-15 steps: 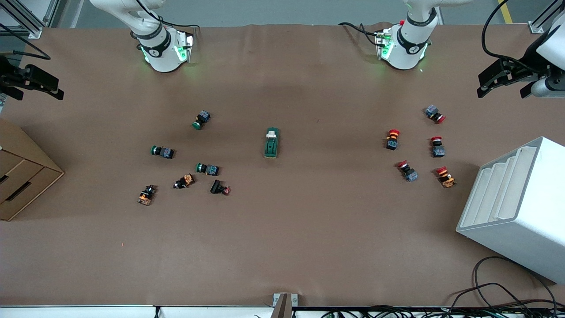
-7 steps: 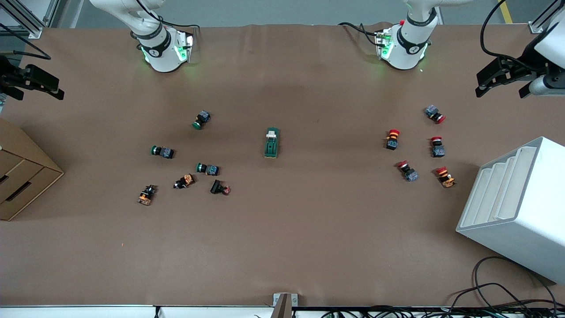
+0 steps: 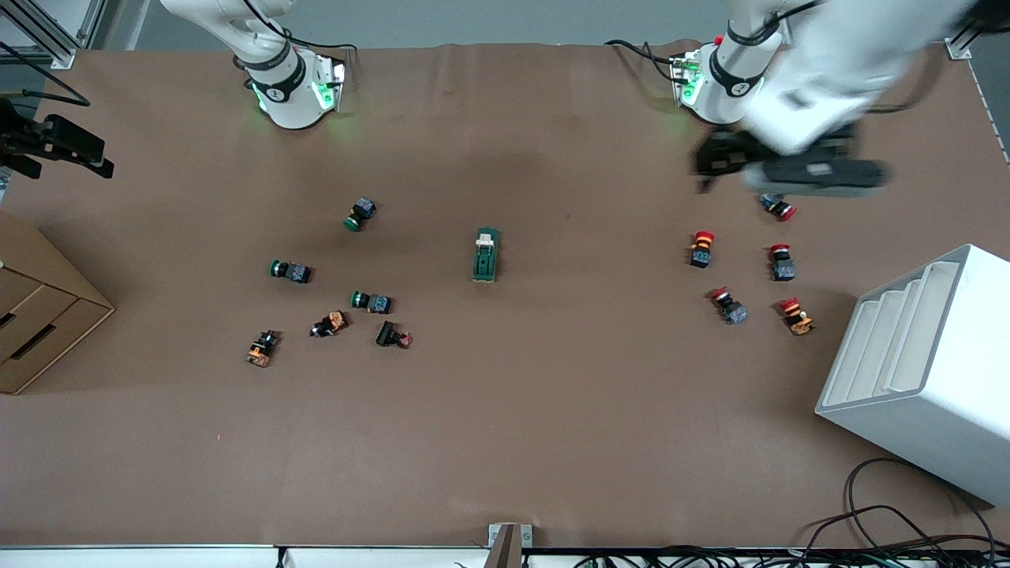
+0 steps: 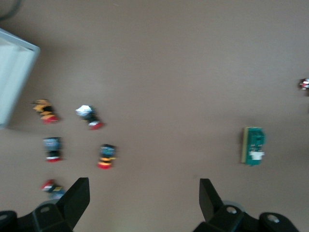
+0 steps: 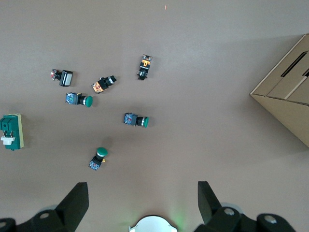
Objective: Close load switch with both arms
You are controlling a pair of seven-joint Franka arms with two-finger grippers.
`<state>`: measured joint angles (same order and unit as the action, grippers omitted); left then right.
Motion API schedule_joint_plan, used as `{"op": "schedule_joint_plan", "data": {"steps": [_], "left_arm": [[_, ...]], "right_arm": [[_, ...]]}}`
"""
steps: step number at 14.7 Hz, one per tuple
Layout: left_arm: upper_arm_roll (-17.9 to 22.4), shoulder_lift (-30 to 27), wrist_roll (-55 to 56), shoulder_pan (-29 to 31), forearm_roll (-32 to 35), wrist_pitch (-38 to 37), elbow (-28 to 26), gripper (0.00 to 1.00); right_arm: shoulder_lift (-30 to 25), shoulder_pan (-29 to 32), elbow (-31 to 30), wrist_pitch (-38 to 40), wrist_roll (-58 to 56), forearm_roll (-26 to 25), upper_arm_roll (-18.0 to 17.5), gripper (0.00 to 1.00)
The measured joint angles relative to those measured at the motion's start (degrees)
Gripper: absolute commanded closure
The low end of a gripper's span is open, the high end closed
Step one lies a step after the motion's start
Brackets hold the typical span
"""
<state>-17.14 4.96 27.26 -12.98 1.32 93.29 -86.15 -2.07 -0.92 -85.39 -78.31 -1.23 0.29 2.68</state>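
The load switch (image 3: 486, 255), a dark-green block with a cream-white lever, lies on the brown table near the middle. It also shows in the left wrist view (image 4: 253, 145) and the right wrist view (image 5: 11, 131). My left gripper (image 3: 718, 162) is open and empty, up in the air over the table beside the red push buttons, toward the left arm's end; its own view (image 4: 142, 198) shows bare table between the fingers. My right gripper (image 3: 63, 154) is open and empty, over the table edge at the right arm's end; in its own view (image 5: 142, 200) the jaws stand wide.
Several red push buttons (image 3: 701, 248) lie toward the left arm's end, several green and orange ones (image 3: 371, 301) toward the right arm's end. A white stepped rack (image 3: 923, 363) stands near the red buttons. A cardboard box (image 3: 35, 315) stands at the right arm's end.
My left arm has swung in from the table's end to over the table above the red buttons. My right arm has not moved. The load switch stays put.
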Motion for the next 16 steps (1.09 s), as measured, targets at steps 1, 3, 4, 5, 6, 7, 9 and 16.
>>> {"op": "schedule_joint_plan", "data": {"steps": [1,3,4,5,6,7,9,16], "left_arm": [[-1.0,2.0,4.8,-3.0,1.8,2.2,-0.3,0.0],[-1.6,5.3,14.7,-9.8,4.5,7.0,-1.8,0.0],[-1.7,6.8,20.4,-13.1,5.5,9.4,-2.7,0.0],[-1.8,8.2,26.0,-16.2,7.3,11.4,-3.5,0.0],[-1.8,9.7,31.4,-19.1,9.8,13.0,-4.3,0.0],[-1.9,11.3,36.6,-21.9,12.6,14.1,-4.7,0.0],[-1.9,14.7,44.7,-26.1,16.7,16.5,-5.1,0.0],[-1.9,25.2,64.2,-34.2,31.5,27.0,-6.8,0.01]], "right_arm": [[0.0,0.0,0.0,0.0,0.2,0.0,0.0,0.0],[0.0,0.0,0.3,-0.2,0.4,0.0,0.1,0.0],[0.0,0.0,0.6,-0.3,0.4,0.0,0.1,0.0],[0.0,0.0,0.7,-0.3,0.5,0.0,0.1,0.0],[0.0,0.0,0.7,-0.3,0.5,0.0,0.1,0.0],[0.2,0.0,0.7,-0.4,0.5,0.0,0.1,0.0],[1.0,0.0,0.7,-1.1,0.5,0.0,0.2,0.0],[9.7,0.4,0.6,-10.4,0.2,-0.1,0.5,0.0]]}}
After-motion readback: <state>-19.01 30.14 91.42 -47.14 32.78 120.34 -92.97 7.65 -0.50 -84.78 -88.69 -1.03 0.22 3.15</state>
